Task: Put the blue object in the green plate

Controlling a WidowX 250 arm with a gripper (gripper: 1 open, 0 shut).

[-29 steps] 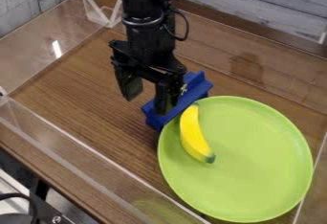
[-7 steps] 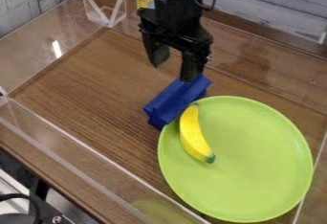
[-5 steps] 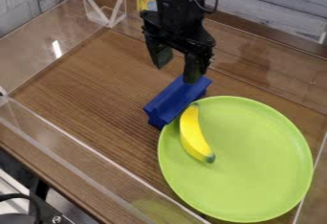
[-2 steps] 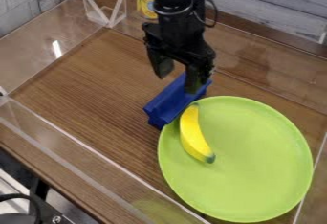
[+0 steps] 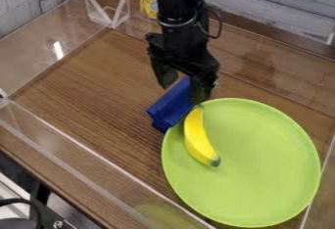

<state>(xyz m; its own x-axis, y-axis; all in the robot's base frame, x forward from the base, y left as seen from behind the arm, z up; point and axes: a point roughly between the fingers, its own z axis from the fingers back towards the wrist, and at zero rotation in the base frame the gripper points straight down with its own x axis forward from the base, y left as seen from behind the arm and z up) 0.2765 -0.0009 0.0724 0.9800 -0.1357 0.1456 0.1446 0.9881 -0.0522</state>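
Blue object [image 5: 170, 109], partly behind dark fingers [image 5: 198, 88]

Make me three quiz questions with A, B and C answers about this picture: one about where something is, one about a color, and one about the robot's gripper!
1. Where is the banana?
A) Partly on the plate
B) Under the robot arm's base
C) On top of the blue object

2. What color is the plate?
A) Red
B) Lime green
C) White

3. How is the gripper?
A) Shut on the banana
B) Shut on the plate
C) Open

Answers:
1: A. The banana lies over the left part of the plate, beside the blue object.
2: B. The whole round plate shows lime green.
3: C. The two black fingers of the gripper stand wide apart, near the far end of the blue object.
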